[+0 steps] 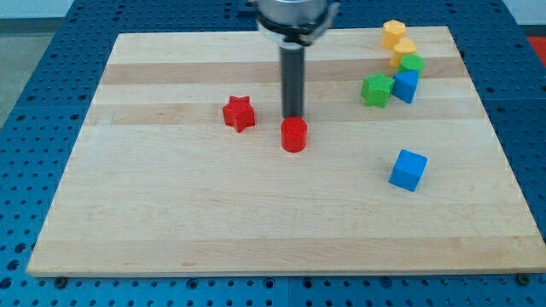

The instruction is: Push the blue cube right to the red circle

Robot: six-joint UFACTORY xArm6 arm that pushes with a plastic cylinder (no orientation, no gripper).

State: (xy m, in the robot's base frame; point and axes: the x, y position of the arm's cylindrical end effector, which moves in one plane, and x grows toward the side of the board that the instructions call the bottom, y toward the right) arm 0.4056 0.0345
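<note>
The blue cube point(409, 169) lies on the wooden board point(213, 222) at the view's right, below the middle. The red circle point(293, 134), a short red cylinder, stands near the board's centre, well to the left of the cube. My rod comes down from the view's top and its tip point(293, 118) is right behind the red circle, touching or almost touching its top edge. The tip is far left of the blue cube.
A red star point(240, 112) lies left of the red circle. At the top right are a green star point(376, 89), a second blue block point(406, 85), a small green block point(412, 63) and two yellow blocks point(394, 33) point(403, 49).
</note>
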